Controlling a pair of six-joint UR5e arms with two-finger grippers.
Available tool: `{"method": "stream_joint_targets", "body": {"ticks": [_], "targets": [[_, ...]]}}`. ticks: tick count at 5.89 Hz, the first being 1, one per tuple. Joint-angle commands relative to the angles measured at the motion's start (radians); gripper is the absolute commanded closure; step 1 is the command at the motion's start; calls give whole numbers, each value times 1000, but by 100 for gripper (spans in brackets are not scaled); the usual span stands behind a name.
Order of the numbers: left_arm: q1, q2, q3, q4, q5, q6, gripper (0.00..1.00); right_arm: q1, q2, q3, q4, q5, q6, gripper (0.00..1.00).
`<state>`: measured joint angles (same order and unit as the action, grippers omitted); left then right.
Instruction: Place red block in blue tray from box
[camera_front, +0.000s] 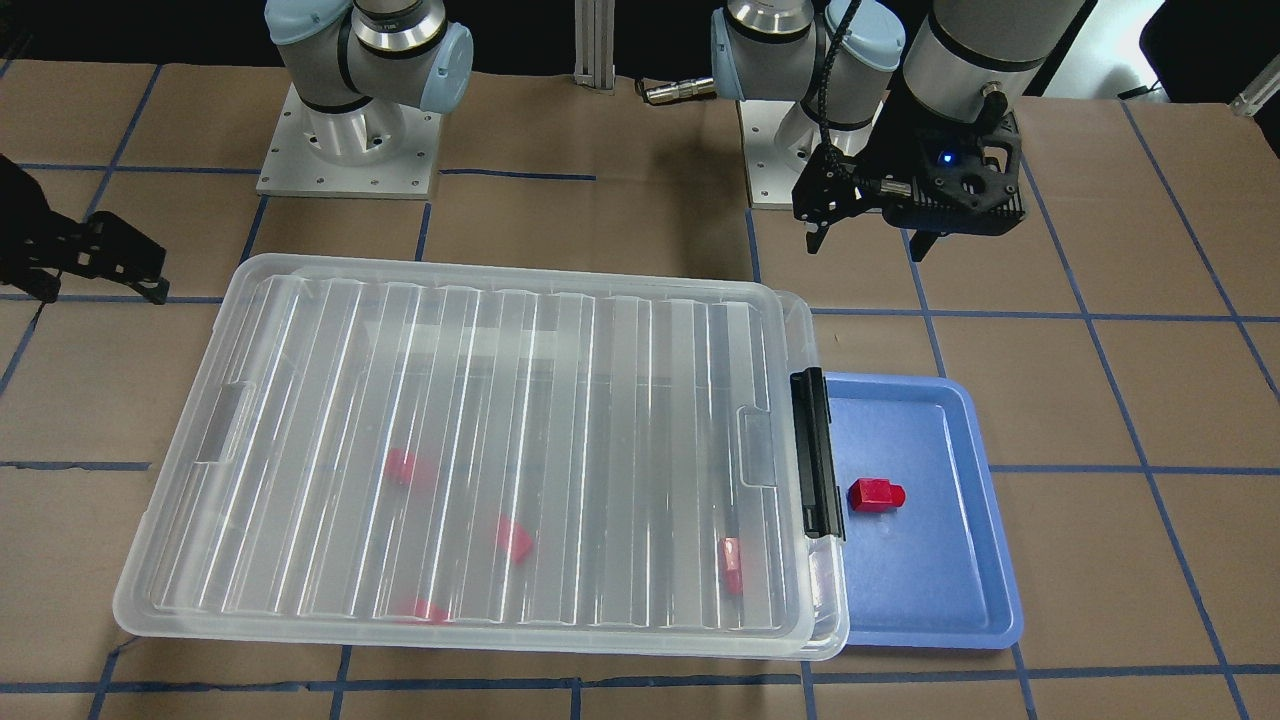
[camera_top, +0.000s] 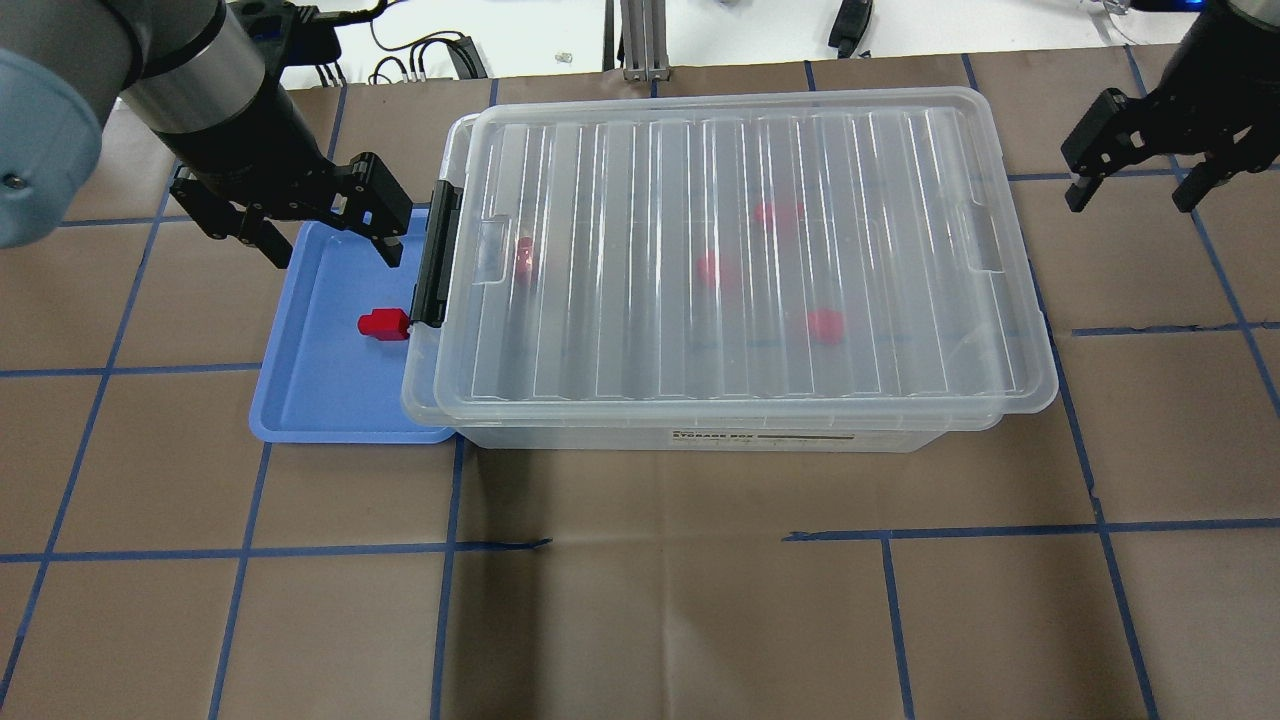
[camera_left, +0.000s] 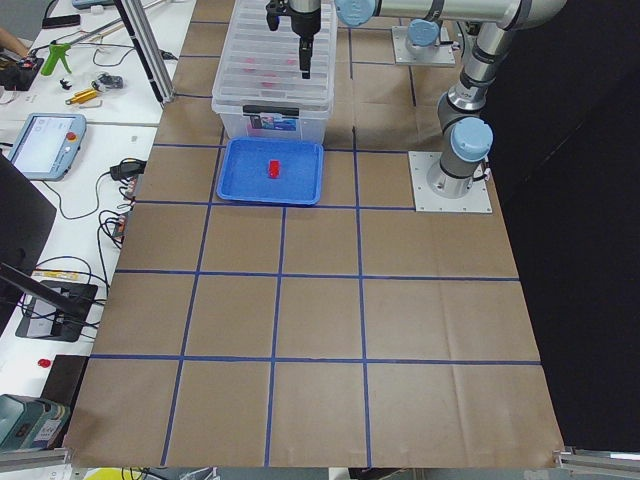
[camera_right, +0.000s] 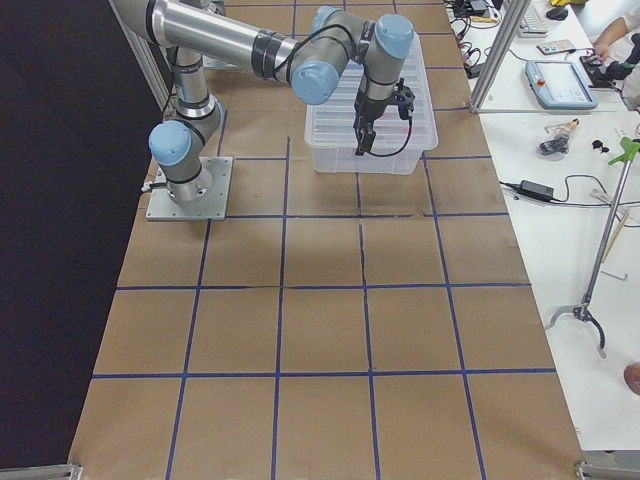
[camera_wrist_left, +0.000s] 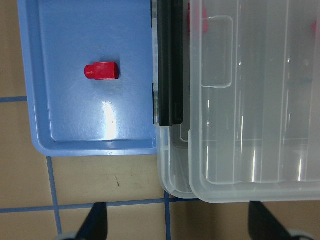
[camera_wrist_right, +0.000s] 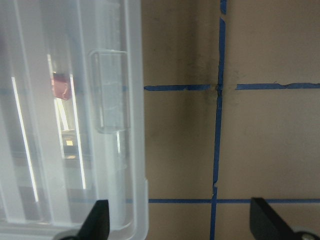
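Seen from overhead, a brown paper-covered desk (camera_top: 640, 620) is ruled with blue tape. At centre sits the box (camera_top: 730, 250) with its ribbed clear lid (camera_top: 800, 180) on and several red pieces (camera_top: 715, 268) dim inside. Against its left, latched end lies the blue tray (camera_top: 320, 395), its right edge hidden beneath the box's overhanging rim. At upper left, the left arm's jaws hover above the tray's far end, spread wide and holding nothing. At upper right, the right arm's jaws hang over the desk beyond the box, also wide and empty. The red block (camera_top: 383, 324) lies on its side in the tray, close to the black latch (camera_top: 438, 255). The placing looks done, and likely the right arm next moves in toward the box.
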<state>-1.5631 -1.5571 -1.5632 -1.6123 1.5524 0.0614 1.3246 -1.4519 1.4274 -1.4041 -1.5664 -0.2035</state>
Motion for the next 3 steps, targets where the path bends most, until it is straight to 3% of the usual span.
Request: {"method": "stream_joint_targets", "body": {"ticks": [1, 3], "targets": [[0, 0, 0, 0, 0, 0, 2, 176, -28, -12, 22, 3, 203, 0], [0, 0, 0, 0, 0, 0, 2, 269, -28, 7, 20, 3, 311, 0]]}}
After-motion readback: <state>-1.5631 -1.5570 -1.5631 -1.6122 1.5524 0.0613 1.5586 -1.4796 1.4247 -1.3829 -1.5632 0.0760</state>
